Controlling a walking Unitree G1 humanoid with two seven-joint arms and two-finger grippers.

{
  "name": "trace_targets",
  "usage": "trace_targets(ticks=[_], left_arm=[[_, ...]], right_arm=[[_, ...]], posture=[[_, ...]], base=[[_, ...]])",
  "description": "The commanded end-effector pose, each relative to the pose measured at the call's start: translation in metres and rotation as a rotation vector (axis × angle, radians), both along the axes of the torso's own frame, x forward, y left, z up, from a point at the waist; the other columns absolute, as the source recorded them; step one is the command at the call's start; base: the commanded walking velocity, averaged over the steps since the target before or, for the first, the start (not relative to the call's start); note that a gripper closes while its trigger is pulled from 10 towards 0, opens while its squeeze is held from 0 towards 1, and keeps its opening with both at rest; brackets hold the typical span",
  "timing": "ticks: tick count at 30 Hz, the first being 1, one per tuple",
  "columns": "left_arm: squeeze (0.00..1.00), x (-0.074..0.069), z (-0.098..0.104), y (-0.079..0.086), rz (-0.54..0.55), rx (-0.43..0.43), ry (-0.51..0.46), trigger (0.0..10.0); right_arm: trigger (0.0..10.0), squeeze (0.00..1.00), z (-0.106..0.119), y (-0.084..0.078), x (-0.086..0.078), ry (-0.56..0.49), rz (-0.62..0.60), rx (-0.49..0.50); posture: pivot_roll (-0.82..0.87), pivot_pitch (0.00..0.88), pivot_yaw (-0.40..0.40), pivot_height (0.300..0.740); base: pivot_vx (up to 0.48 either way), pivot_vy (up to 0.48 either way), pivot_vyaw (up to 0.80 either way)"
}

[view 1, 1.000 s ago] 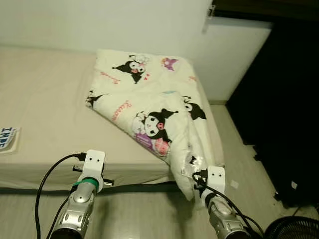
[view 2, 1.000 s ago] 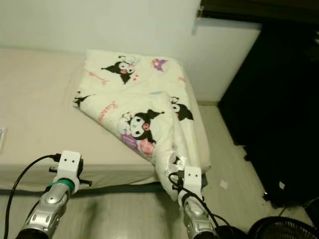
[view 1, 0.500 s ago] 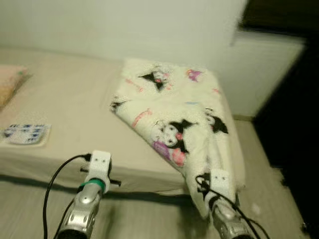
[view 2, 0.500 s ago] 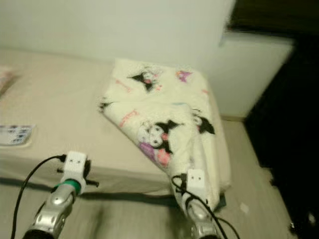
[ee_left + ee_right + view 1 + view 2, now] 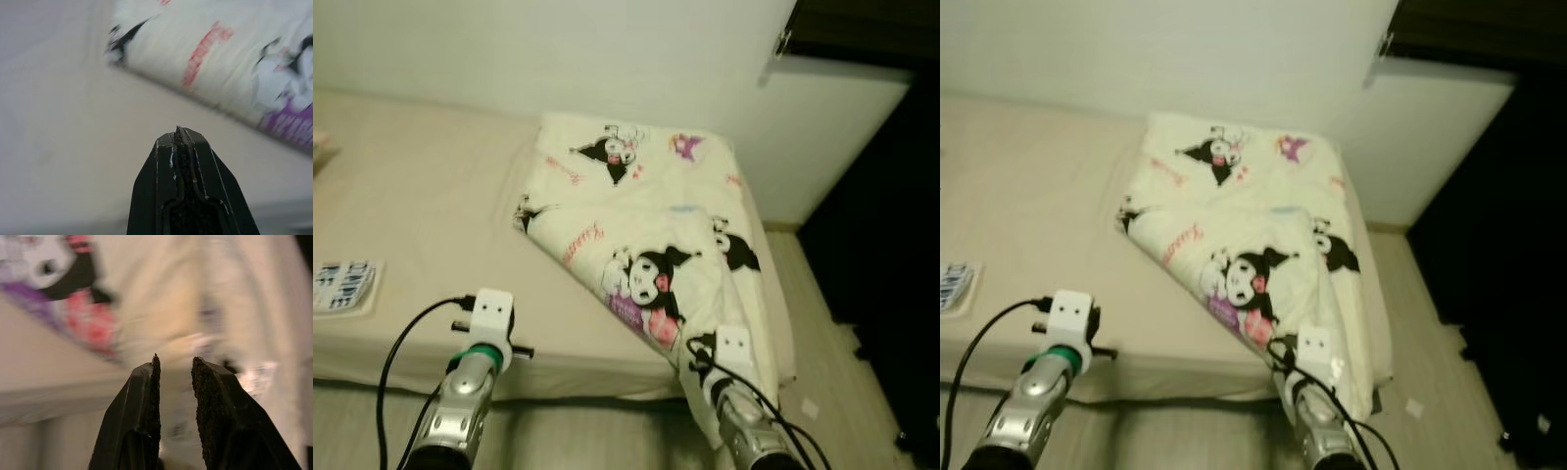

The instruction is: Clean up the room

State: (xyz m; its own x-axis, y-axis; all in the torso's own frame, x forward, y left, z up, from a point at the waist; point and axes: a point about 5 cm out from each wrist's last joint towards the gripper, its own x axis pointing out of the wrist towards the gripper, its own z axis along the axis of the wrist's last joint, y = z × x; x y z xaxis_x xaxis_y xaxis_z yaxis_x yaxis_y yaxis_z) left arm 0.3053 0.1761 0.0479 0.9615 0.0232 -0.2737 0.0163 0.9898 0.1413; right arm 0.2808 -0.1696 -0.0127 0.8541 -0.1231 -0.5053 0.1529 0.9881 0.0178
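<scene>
A cream quilt [image 5: 646, 225] printed with black-and-white cartoon figures, pink script and purple patches lies on the bed [image 5: 421, 215], heaped over the corner of the mattress nearest the white wall [image 5: 558, 49]. It is folded back on itself, so one edge runs slantwise across the sheet from the quilt's far corner toward the bed's near side. Its lowest part spills over the near edge of the mattress and hangs down toward the floor [image 5: 813, 392].

The right gripper [image 5: 175, 369] is just in front of that hanging part, pointed at the pale cloth. Its two black fingers stand slightly apart with a narrow gap between them, and nothing is caught in the gap. In the head view the right arm's white wrist block sits against the quilt's overhang.

The left gripper [image 5: 179, 133] is held over the bare sheet beside the quilt's slanted edge. Its fingers are pressed together, tip to tip, and they grip nothing.

Well away from the quilt, near the bed's near edge, a flat white packet [image 5: 342, 285] with blue print lies on the sheet. Beyond the quilt's far side, past the wall's end, is a dark opening [image 5: 891, 245].
</scene>
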Motion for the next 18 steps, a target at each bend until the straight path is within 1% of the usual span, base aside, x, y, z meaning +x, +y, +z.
trace_targets(ticks=[1, 3, 7, 8, 10, 12, 14, 15, 18], left_arm=[[0.0, -0.0016, -0.0042, -0.0065, -0.024, -0.01, 0.02, 10.0], [0.0, -0.0013, -0.0041, -0.0068, -0.026, -0.01, 0.021, 10.0], [0.0, 0.0, -0.0035, -0.008, -0.033, -0.01, 0.021, 10.0], [0.0, 0.0008, -0.0024, -0.0092, -0.044, -0.016, 0.013, 10.0], [0.0, 0.0012, -0.0019, -0.0121, -0.068, -0.002, 0.012, 10.0], [0.0, 0.0011, -0.0018, -0.0124, -0.067, 0.002, 0.009, 10.0], [0.0, 0.0007, -0.0019, -0.0119, -0.052, 0.006, 0.003, 10.0], [0.0, 0.0001, -0.0025, -0.0106, -0.02, 0.003, 0.001, 10.0], [0.0, -0.0001, -0.0027, -0.0101, -0.007, 0.003, 0.002, 10.0]], right_arm=[[10.0, 0.0, -0.0006, -0.0083, -0.0019, 0.002, -0.039, -0.01], [10.0, 0.0, -0.0005, -0.0091, -0.0023, -0.004, -0.051, -0.005], [10.0, 0.0, -0.0006, -0.0087, -0.0026, -0.006, -0.049, -0.009], [10.0, 0.0, -0.0009, -0.008, -0.0026, -0.003, -0.046, -0.011], [10.0, 0.0, -0.0011, -0.007, -0.0025, 0.001, -0.044, -0.01], [10.0, 0.0, -0.001, -0.0067, -0.0023, 0.0, -0.044, -0.008], [10.0, 0.0, -0.0006, -0.0063, -0.0018, -0.004, -0.043, -0.003], [10.0, 0.0, 0.0005, -0.0058, -0.0007, -0.01, -0.038, -0.002], [10.0, 0.0, 0.0021, -0.0048, 0.001, -0.022, -0.029, -0.002]], posture=[[0.14, 0.0, 0.006, 0.74], [0.14, 0.0, 0.006, 0.74], [0.14, 0.0, 0.006, 0.74], [0.14, 0.0, 0.011, 0.74], [0.14, 0.0, 0.011, 0.74], [0.14, 0.0, 0.009, 0.74], [0.14, 0.0, 0.009, 0.74], [0.14, 0.0, 0.006, 0.74], [0.14, 0.0, 0.006, 0.74]], base=[[0.315, 0.0, -0.42], [0.315, 0.0, -0.42], [0.308, 0.0, 0.0], [0.0, 0.0, 0.0], [0.0, 0.0, 0.0], [0.0, 0.0, 0.0], [0.0, 0.0, 0.0], [0.0, 0.0, 0.0], [0.0, 0.0, 0.0]])
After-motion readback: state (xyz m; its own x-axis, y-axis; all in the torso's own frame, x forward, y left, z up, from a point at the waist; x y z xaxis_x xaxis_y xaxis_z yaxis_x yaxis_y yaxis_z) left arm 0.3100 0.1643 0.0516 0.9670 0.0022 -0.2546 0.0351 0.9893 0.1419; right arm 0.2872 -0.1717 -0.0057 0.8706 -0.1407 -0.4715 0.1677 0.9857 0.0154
